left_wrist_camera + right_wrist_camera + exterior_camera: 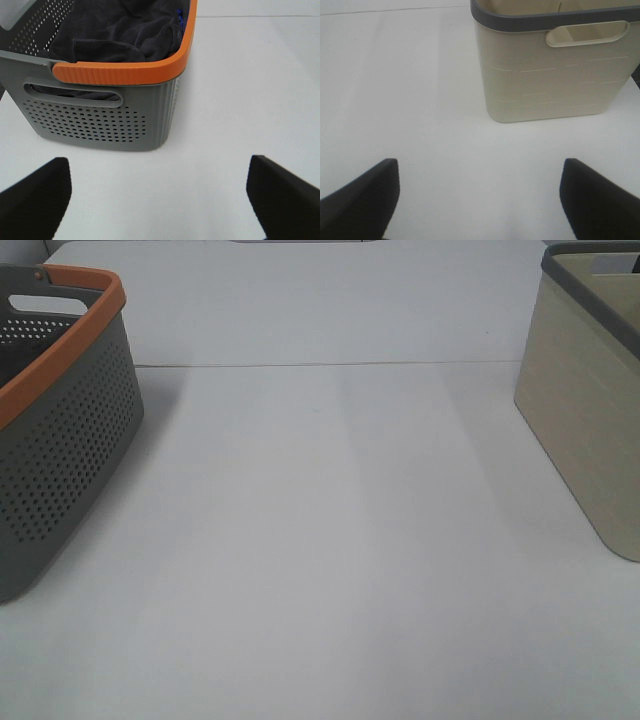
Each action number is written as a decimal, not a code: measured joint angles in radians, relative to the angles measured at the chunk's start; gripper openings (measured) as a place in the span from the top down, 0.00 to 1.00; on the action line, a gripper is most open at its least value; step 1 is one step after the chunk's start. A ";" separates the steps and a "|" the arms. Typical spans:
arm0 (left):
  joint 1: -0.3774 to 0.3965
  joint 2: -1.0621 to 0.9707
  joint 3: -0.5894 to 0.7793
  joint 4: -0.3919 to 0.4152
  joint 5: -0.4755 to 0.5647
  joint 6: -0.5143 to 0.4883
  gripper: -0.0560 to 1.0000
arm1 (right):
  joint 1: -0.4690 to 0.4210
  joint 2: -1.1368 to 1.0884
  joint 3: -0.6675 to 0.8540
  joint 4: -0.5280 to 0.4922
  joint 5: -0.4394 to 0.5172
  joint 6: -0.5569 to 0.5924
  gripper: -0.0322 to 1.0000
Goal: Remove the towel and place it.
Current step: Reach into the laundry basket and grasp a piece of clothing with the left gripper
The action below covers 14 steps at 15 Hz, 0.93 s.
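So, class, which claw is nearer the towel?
Left. The left claw sits open just outside the grey basket holding the towel; the right claw faces the beige basket instead.

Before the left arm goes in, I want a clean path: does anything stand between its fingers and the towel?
Yes: the near wall and orange rim of the basket stand between the left gripper and the towel, which lies inside. Going over the rim looks necessary.

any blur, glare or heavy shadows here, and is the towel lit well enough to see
Exterior high: even soft light, faint shadow beside the grey basket, no glare. Left wrist: the towel is dark but its folds show; the left end effector looks soft-edged. Right wrist: beige basket sharp, right end effector soft-edged.
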State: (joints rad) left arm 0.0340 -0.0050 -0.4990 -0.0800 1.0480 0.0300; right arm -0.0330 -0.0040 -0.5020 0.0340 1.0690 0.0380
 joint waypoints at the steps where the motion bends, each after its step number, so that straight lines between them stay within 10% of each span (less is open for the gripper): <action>1: 0.000 0.000 0.000 0.000 0.000 0.000 0.10 | 0.000 0.000 0.000 0.000 0.000 0.000 0.22; 14: 0.049 0.000 0.000 0.004 0.000 0.000 0.03 | 0.000 0.000 0.000 0.000 0.000 0.000 0.22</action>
State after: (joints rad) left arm 0.0830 -0.0050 -0.4990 -0.0760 1.0480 0.0300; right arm -0.0330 -0.0040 -0.5020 0.0340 1.0690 0.0380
